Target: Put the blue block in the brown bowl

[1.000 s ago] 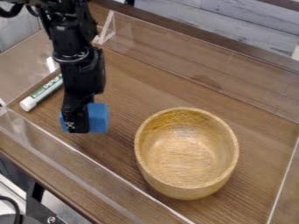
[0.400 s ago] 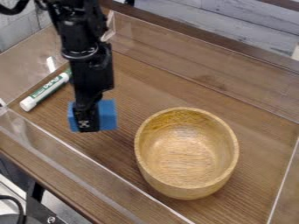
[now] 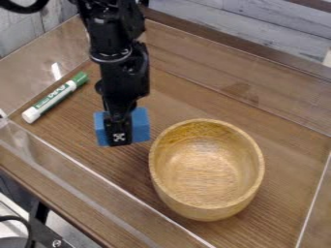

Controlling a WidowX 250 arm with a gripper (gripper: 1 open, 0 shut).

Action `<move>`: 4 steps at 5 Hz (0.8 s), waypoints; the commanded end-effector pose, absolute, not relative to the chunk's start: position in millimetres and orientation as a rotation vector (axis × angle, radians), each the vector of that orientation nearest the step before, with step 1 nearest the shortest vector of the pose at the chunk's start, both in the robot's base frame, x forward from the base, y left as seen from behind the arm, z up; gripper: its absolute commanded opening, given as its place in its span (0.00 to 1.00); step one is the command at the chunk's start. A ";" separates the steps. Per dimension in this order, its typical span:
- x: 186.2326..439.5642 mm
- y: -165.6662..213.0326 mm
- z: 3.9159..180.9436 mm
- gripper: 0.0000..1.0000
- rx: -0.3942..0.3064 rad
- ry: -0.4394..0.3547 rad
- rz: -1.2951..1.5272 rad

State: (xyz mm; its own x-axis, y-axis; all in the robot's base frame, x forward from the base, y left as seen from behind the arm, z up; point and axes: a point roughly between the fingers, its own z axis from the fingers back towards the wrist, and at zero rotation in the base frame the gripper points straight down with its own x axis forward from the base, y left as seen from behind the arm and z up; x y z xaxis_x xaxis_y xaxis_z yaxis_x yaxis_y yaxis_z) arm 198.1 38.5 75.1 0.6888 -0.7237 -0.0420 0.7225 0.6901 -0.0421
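We've got the blue block (image 3: pixel 120 127) pinched in the jaws of the gripper (image 3: pixel 119 129), hanging just left of the brown bowl (image 3: pixel 207 168), not yet over it. Pickup's done; carry and drop remain, we judge. One block, one bowl, one marker (image 3: pixel 56 95) on the table (image 3: pixel 220 92).
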 end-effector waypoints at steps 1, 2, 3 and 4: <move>209.5 37.4 89.9 0.00 0.017 -0.007 -0.791; 209.9 35.6 89.9 0.00 0.017 -0.012 -0.773; 210.2 33.2 90.8 0.00 0.018 -0.018 -0.754; 210.0 25.7 94.9 0.00 0.017 -0.024 -0.723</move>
State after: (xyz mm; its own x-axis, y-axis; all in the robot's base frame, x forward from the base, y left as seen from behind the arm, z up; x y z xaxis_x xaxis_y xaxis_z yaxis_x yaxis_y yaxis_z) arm 200.4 25.1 81.3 0.7508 -0.6601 -0.0224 0.6598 0.7512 -0.0211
